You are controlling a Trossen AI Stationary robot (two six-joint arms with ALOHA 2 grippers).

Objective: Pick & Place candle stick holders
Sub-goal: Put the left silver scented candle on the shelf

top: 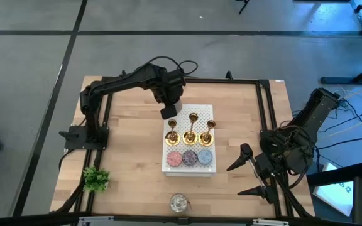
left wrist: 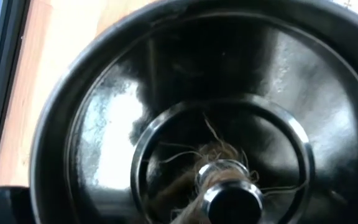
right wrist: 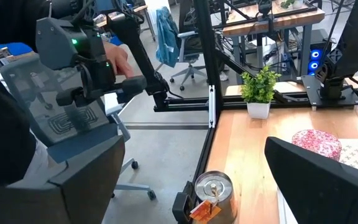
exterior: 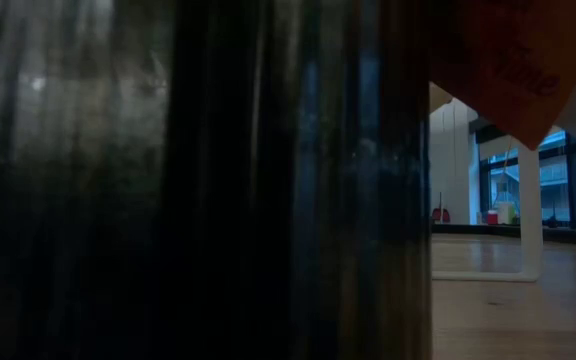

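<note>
Three candle stick holders [top: 191, 130] upright in row, frame center, on white board [top: 188, 164]. Left gripper [top: 169, 112] just above leftmost one, jaw state unreadable. Right gripper [top: 251, 171] parked lower right, released. Risk: off-center descent tipping leftmost into neighbor.

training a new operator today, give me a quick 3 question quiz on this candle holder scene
1. True or false: three candle stick holders stand in a row on the white board.
2. Which gripper is over the board: A) left gripper, B) right gripper?
3. Fill in: the small green plant sits near the table's front ____ corner.

Key: 1 true; 2 A; 3 left.
</note>
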